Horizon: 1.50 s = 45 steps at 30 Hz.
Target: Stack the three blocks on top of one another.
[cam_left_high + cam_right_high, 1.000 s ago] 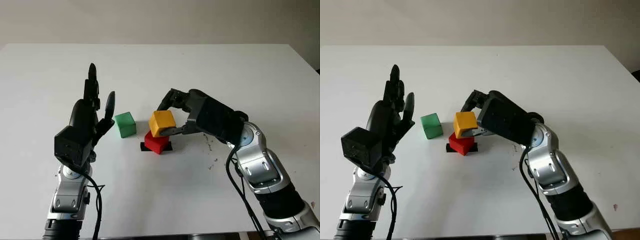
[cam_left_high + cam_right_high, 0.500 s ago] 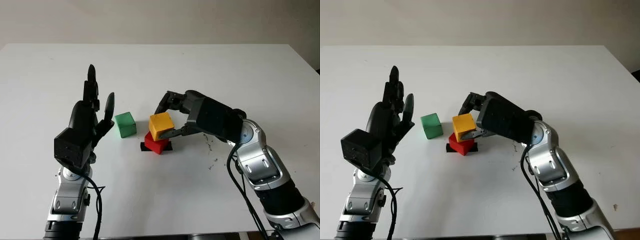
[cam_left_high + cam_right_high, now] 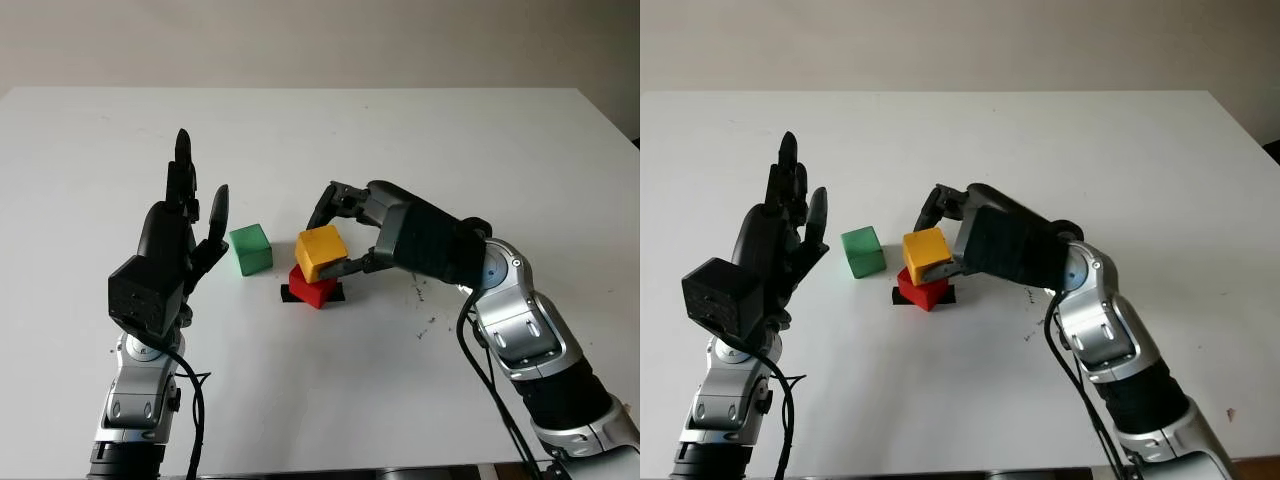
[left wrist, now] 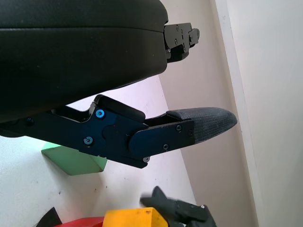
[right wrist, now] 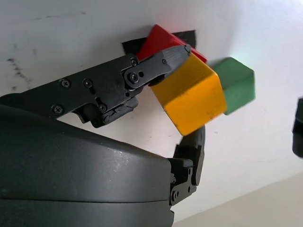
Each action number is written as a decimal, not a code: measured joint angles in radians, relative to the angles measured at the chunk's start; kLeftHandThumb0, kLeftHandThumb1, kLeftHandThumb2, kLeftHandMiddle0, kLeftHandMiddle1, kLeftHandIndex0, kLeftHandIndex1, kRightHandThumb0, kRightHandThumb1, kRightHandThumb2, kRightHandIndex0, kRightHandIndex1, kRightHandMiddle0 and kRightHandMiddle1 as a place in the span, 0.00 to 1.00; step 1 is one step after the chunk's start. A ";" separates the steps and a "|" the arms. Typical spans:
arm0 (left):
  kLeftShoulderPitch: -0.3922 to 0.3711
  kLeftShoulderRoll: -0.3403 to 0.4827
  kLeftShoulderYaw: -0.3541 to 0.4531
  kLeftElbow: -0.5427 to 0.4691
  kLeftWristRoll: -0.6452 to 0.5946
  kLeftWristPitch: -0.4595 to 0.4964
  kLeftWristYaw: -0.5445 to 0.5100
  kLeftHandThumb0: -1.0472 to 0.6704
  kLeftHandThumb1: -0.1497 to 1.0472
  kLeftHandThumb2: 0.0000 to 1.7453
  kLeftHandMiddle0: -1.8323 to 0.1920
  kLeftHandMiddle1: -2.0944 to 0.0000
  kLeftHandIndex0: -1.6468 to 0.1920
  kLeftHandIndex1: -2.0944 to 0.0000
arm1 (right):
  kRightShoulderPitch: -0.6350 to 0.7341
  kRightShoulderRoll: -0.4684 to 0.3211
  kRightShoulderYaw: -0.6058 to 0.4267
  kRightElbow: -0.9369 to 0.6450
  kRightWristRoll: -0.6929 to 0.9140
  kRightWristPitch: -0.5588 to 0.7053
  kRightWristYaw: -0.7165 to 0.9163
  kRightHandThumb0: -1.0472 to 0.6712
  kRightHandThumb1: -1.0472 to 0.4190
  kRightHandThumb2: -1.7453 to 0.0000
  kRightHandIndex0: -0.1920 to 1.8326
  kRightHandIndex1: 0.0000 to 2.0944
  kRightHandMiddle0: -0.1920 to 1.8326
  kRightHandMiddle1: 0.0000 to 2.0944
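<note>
At the middle of the white counter [image 3: 480, 150] we see our right hand [image 3: 345, 235] pinching the yellow block [image 3: 322, 253] on top of the red block [image 3: 313, 286], the green block [image 3: 250, 248] just left, our open left hand [image 3: 175, 240] raised at the left.

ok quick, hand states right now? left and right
Left hand: open, raised above the table left of the green block.
Right hand: shut on the yellow block, which sits on the red block.
</note>
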 measured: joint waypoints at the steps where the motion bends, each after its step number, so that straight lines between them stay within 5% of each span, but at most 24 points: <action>1: 0.000 0.000 0.000 0.000 0.000 0.000 0.000 0.19 1.00 0.35 0.97 0.97 0.97 0.97 | 0.002 -0.007 0.005 0.003 -0.011 -0.022 -0.001 0.25 0.08 0.97 0.04 0.00 0.11 0.07; 11: 0.000 0.000 0.000 0.000 0.001 -0.001 0.001 0.20 1.00 0.35 0.96 0.97 0.97 0.97 | 0.021 -0.075 0.016 0.029 -0.086 -0.164 0.020 0.14 0.08 0.97 0.00 0.00 0.01 0.00; 17: 0.001 0.001 0.000 0.000 0.008 -0.013 0.002 0.21 1.00 0.36 0.96 0.97 0.96 0.97 | 0.051 -0.073 -0.084 -0.047 0.035 -0.076 0.086 0.13 0.07 0.97 0.00 0.00 0.00 0.00; 19: 0.003 0.001 0.001 0.001 0.007 -0.022 0.001 0.21 1.00 0.35 0.96 0.97 0.96 0.97 | 0.093 -0.031 -0.171 -0.106 0.097 -0.038 0.024 0.13 0.03 0.95 0.01 0.01 0.01 0.01; 24: 0.006 0.005 0.009 0.005 0.008 -0.028 0.001 0.20 1.00 0.35 0.96 0.97 0.96 0.97 | 0.247 0.105 -0.336 -0.205 0.178 -0.042 -0.206 0.17 0.00 0.73 0.02 0.02 0.02 0.02; 32: 0.005 0.012 0.011 0.011 0.014 -0.040 0.001 0.21 1.00 0.35 0.95 0.97 0.95 0.97 | 0.399 0.227 -0.375 -0.215 0.283 0.062 -0.303 0.20 0.00 0.62 0.00 0.01 0.00 0.01; 45: -0.006 0.049 0.018 0.017 -0.016 -0.016 -0.046 0.23 1.00 0.34 0.94 0.97 0.94 0.97 | 0.488 0.341 -0.346 -0.135 0.402 -0.020 -0.370 0.19 0.00 0.57 0.00 0.00 0.00 0.00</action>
